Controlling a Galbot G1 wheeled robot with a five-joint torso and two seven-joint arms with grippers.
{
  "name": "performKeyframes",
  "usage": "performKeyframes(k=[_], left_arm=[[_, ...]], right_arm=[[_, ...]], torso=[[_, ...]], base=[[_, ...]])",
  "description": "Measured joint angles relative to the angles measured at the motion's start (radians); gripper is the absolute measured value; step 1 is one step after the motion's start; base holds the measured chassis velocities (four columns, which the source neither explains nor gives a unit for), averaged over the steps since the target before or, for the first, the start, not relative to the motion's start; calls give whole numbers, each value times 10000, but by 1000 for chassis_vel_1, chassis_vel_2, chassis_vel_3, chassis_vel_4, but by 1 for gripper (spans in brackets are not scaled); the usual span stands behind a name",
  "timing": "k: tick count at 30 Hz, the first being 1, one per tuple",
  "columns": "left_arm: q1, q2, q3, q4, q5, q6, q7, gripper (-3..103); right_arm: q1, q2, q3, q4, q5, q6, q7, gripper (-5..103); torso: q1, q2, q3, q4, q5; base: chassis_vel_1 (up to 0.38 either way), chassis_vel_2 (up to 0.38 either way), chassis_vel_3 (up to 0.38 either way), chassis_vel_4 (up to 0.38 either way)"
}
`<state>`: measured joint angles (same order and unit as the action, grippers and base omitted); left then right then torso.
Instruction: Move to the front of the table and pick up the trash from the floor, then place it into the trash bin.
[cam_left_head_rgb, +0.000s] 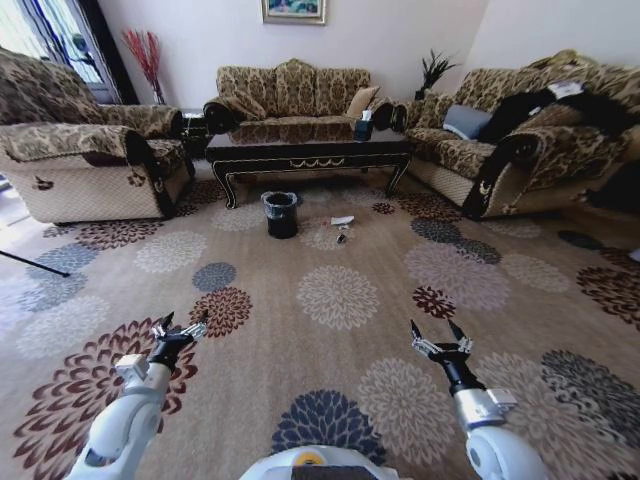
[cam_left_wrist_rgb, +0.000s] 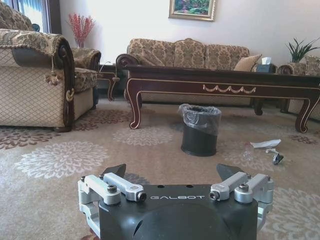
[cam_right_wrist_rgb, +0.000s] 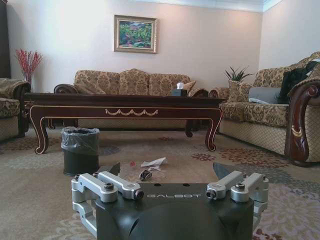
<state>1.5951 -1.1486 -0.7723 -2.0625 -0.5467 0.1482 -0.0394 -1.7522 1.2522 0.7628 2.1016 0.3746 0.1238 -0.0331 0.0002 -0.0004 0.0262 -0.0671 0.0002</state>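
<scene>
We hold both arms low and forward over the floor (cam_left_head_rgb: 340, 300), well short of everything the task names. Our left gripper (cam_left_head_rgb: 180, 327) hangs above a brown floral medallion with its fingers spread apart and nothing between them; in the left wrist view the same gripper (cam_left_wrist_rgb: 172, 172) shows its two dark tips standing wide. Our right gripper (cam_left_head_rgb: 437, 331) sits level with it on the other side, fingers likewise splayed and empty, and the right wrist view gives the same open stance (cam_right_wrist_rgb: 167, 169). Far ahead of both grippers stands the table (cam_left_head_rgb: 308, 152), dark and glossy with a gold scroll on its front edge, a tissue box (cam_left_head_rgb: 362, 125) resting on its top. In front of the table, on the carpet and ahead of the left gripper, is the trash bin (cam_left_head_rgb: 281, 214), black and lined with a thin bag folded over its rim. The trash (cam_left_head_rgb: 341, 222) lies just beyond the bin toward our right gripper's side: a white crumpled paper (cam_right_wrist_rgb: 153, 162), a small dark scrap (cam_right_wrist_rgb: 145, 175) near it, and a tiny red bit (cam_right_wrist_rgb: 132, 163) that we cannot identify. Sofas (cam_left_head_rgb: 287, 92) ring the table behind and to both sides.
</scene>
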Motion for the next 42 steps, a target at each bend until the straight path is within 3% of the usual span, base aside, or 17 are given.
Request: performKeyframes(k=[4, 8, 42], left_arm=[[0, -2, 21, 0, 2, -35, -35, 100], [-43, -44, 47, 4, -85, -234, -436, 100], [-22, -20, 44, 148, 179, -448, -377, 100]], right_arm=[[8, 5, -18, 0, 24, 6, -27, 100], [-6, 25, -34, -10, 17, 55, -91, 100], [-58, 66, -88, 60, -122, 52, -116, 100]], torso=[[0, 0, -12, 0, -2], [-1, 0, -6, 0, -2], [-2, -1, 72, 1, -1]], base=[[0, 0, 0, 0], [-15, 13, 7, -7], [-130, 129, 130, -134]])
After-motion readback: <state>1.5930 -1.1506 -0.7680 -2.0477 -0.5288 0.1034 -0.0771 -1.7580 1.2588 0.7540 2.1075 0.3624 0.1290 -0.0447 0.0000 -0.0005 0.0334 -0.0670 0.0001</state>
